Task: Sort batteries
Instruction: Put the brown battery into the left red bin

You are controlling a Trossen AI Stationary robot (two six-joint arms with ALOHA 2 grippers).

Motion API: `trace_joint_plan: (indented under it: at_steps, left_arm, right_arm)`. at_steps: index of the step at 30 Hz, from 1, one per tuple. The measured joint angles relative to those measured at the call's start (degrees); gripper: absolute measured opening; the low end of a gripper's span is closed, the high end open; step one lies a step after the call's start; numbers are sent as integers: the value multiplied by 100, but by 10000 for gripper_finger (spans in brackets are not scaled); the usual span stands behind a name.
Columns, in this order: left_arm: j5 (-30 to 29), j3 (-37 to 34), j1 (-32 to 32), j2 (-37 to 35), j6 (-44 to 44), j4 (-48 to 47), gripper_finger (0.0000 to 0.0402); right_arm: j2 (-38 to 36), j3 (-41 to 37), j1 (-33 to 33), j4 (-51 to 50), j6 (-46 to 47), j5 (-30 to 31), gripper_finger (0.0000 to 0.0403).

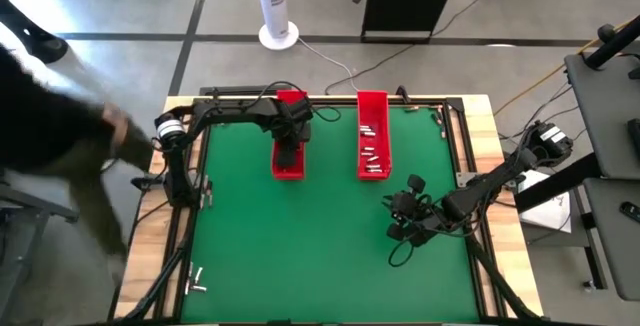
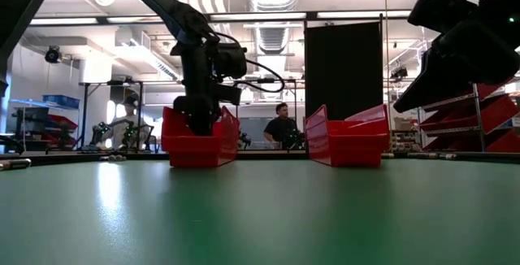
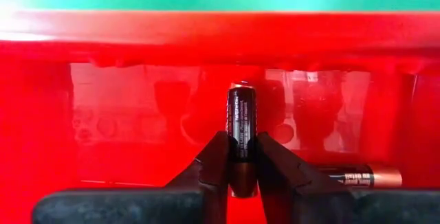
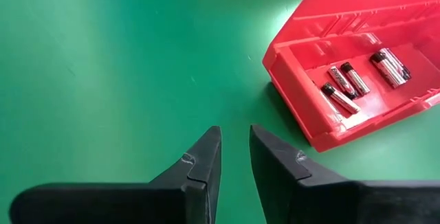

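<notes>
At the desk's near left corner, a few small silvery cylindrical batteries (image 1: 196,282) are seen lying loose. Over the left long red plastic tray (image 1: 289,162), a dark cylindrical battery (image 3: 241,129) is clenched flat in the left gripper (image 3: 242,157). More batteries (image 4: 357,76) are held in the right red tray (image 1: 372,136). Near right, the right gripper (image 4: 234,150) is held over bare green desk (image 1: 300,246), fingers slightly parted and holding nothing.
</notes>
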Motion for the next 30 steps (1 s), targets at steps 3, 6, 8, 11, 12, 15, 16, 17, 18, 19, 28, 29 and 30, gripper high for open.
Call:
trace_joint_plan:
  at_steps: [3, 6, 8, 11, 12, 15, 16, 17, 18, 19, 28, 29, 30]
  left_arm:
    - [94, 0, 1, -6, -1, -35, 36]
    - [161, -1, 0, -9, -9, -5, 37]
    - [122, -4, 0, -9, -113, 138, 37]
    - [36, -7, 4, -9, -158, 386, 38]
    - [34, -7, 4, -9, -148, 452, 38]
    - [34, -7, 9, -9, -52, 492, 38]
    - [33, -7, 11, -9, -44, 483, 38]
    - [33, -7, 19, -9, -42, 471, 38]
    - [33, -7, 26, -9, -42, 452, 38]
    - [33, -7, 28, -9, -42, 434, 38]
    - [33, -6, 39, 272, -22, 394, 39]
    - [38, -3, 39, 331, -22, 410, 39]
    - [37, 5, 39, 377, -22, 411, 39]
  right_arm:
    - [0, 0, 0, -20, 0, 0, 66]
    - [0, 0, 0, -20, 0, 0, 60]
    - [0, 2, 0, -20, 0, 0, 57]
    - [0, 2, 0, -20, 3, 1, 54]
    - [0, 2, 0, -20, 7, 0, 54]
    - [0, 2, 0, -20, 9, 0, 57]
    - [0, 2, 0, -20, 7, 0, 58]
    - [0, 2, 0, -20, 7, 0, 60]
    - [0, 2, 0, -20, 7, 0, 61]
    - [0, 2, 0, -20, 5, 0, 63]
    - [0, 4, 0, -22, 7, -20, 73]
    - [0, 4, 0, -20, 7, -20, 74]
    - [0, 4, 0, -22, 7, -20, 75]
